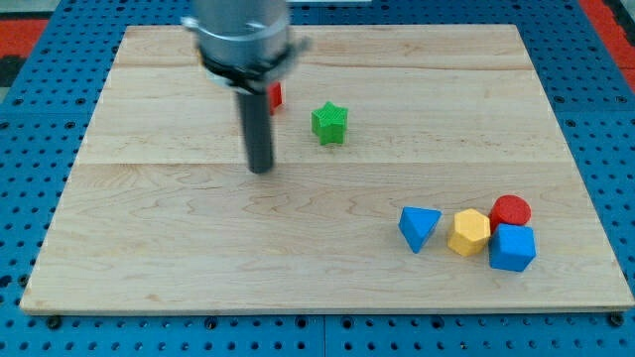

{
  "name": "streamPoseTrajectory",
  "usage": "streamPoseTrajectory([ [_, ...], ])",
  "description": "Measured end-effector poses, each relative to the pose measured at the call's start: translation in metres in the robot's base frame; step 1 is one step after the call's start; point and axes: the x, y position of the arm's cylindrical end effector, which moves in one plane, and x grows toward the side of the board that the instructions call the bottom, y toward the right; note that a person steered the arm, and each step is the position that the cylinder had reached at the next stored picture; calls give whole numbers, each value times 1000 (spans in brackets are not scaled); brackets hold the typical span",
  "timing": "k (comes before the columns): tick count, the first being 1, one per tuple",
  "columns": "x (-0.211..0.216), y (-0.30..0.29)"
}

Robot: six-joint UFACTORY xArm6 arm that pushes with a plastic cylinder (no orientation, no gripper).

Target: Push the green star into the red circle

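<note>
Two red blocks invite error: the red circular block sits at the view's lower right, touching the yellow hexagonal block and blue cube, near the blue triangular block; a partly hidden red block lies behind the rod. The green star-shaped block stands upper centre. My tip is in motion left of it, apart; no jaws exist. An oblique shove could scatter the cluster.

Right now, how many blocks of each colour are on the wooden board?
Green: 1, the green star
Red: 2, the red circle and a red block mostly hidden behind the rod
Blue: 2, the blue triangle and the blue block
Yellow: 1, the yellow hexagon
Total: 6
My tip is to the view's left of the green star, not touching it.
</note>
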Motion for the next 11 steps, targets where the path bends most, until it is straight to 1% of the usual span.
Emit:
streamPoseTrajectory([
  [1, -60, 32],
  [2, -46, 141],
  [3, -37, 212],
  [4, -33, 220],
  [5, 33, 239],
  [6, 23, 208],
  [7, 7, 235],
  [8, 10, 278],
  [9, 32, 278],
  [10, 31, 262],
  [11, 12, 204],
])
